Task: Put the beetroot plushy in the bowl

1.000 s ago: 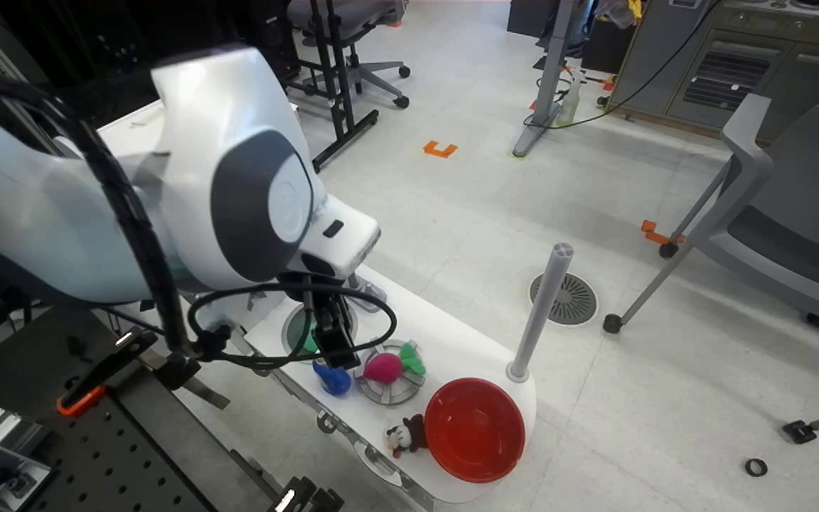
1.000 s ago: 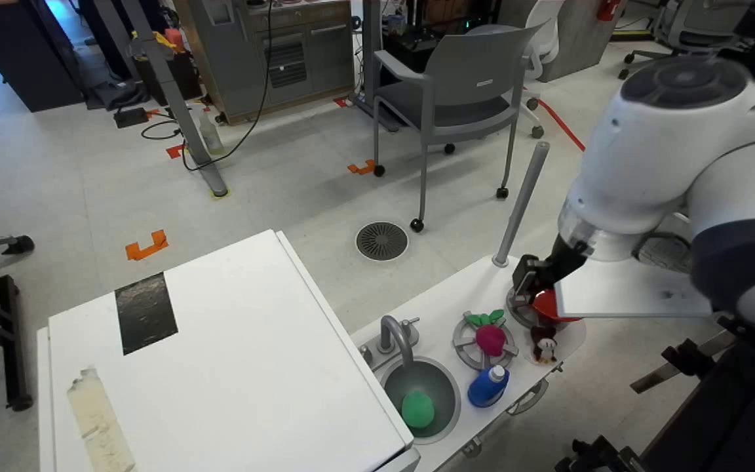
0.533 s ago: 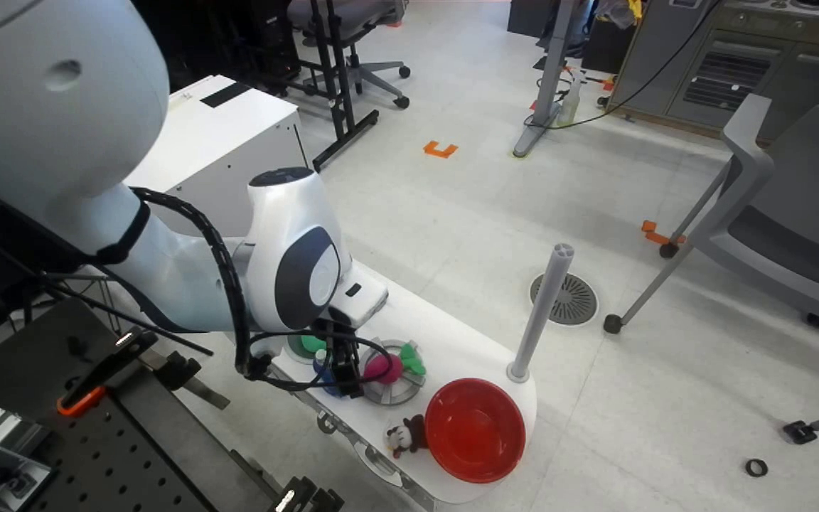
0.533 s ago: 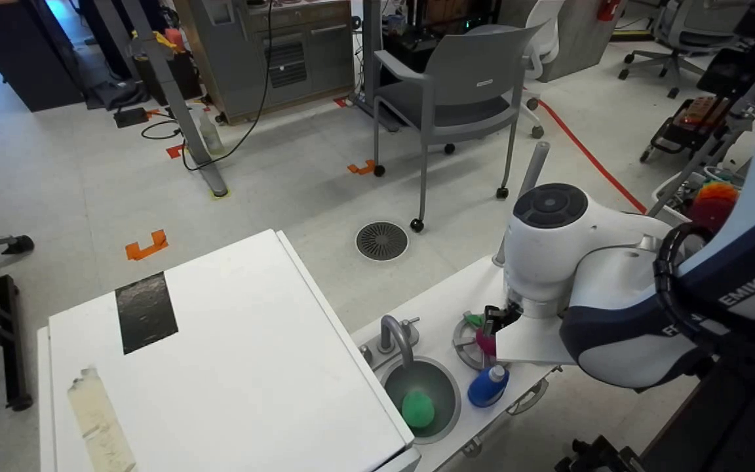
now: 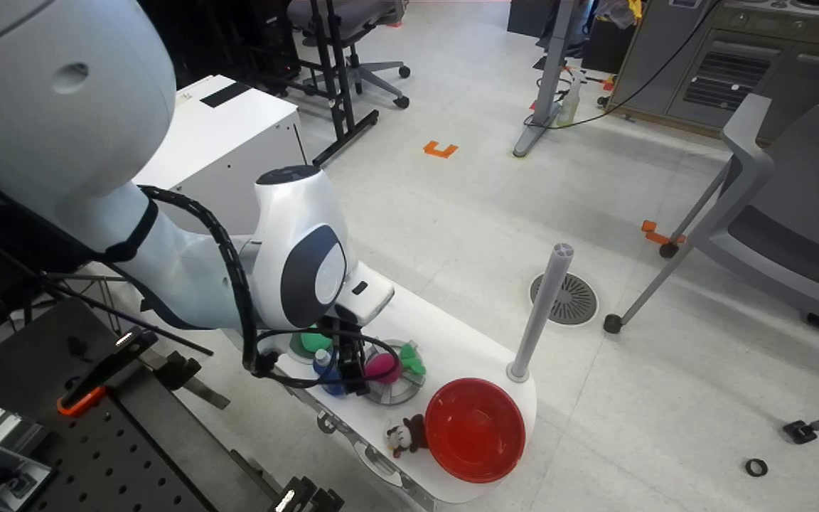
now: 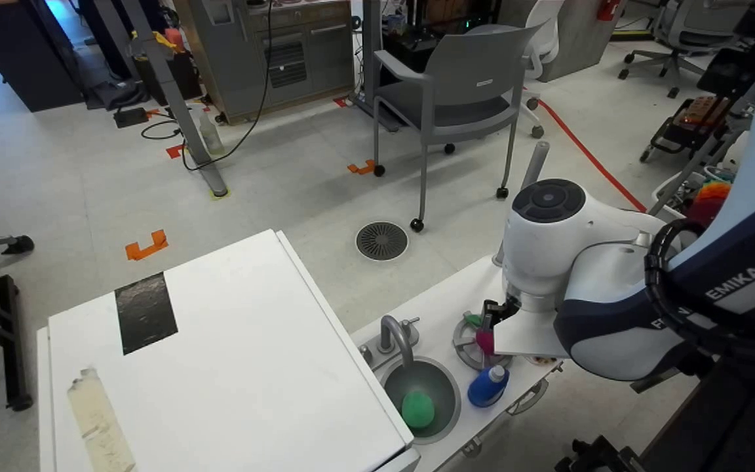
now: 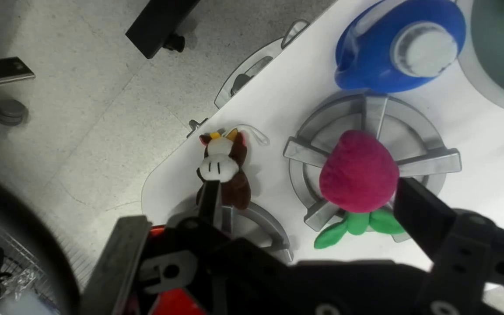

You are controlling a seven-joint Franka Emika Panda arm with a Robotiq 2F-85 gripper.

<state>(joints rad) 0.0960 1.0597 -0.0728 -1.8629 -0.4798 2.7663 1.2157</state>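
One beetroot plushy (image 7: 359,170) is to be moved, and by the look of things none of the carrying has been done: it is found lying on a grey stove ring (image 7: 432,162), leaves poking past the edge, and it is held by nothing. The bowl (image 5: 477,427), bright red, is set farther along the white counter (image 5: 459,353), well apart from the plushy, with a toy cow (image 7: 223,168) placed just beside it; whether those two are touching cannot be told.

Only the approach is judged to be nearly finished. The gripper (image 7: 308,188) is poised close by the plushy, its two fingers spread wide and nothing clasped. In the wrist view the plushy is framed between them, though nearer to one; whether it is touched by that finger cannot be told, nor how much lower the fingertips must be brought.

All the rest seems to be left: the fingers to be centred and squeezed together, the plushy to be raised from the ring, taken across, lowered into the bowl and let go. Some care may be needed near the blue bottle (image 7: 379,48), which is stood just beside the ring and could be bumped
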